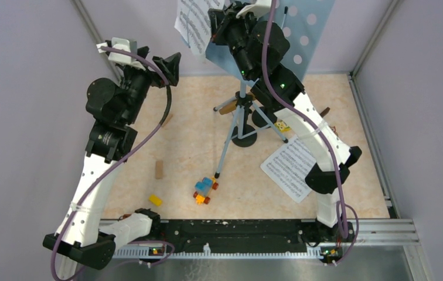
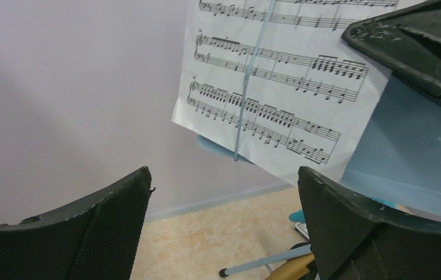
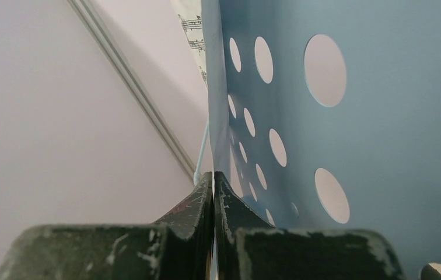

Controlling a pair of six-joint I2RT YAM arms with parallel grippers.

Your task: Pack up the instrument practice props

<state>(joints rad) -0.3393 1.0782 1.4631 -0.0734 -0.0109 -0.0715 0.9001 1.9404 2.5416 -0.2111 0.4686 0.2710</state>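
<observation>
Currently the perforated music rack point(image 3: 381, 146) is apparently being pinched edgewise by the right gripper point(image 3: 213, 192); the left gripper point(image 2: 224, 175) is being held wide open, empty, facing a sheet-music page point(image 2: 276, 87).

A: The pale-blue perforated music rack point(image 1: 307, 35) runs off the top edge, and the right arm point(image 1: 301, 111) covers its middle.
B: The white sheet-music page point(image 2: 276, 87) on it is cropped too (its top is gone).
A: Page or rack: which does the right gripper point(image 3: 213, 178) pinch?
B: The rack. The black round-based mic holder point(image 1: 248, 140) sits half behind the rack's legs.
</observation>
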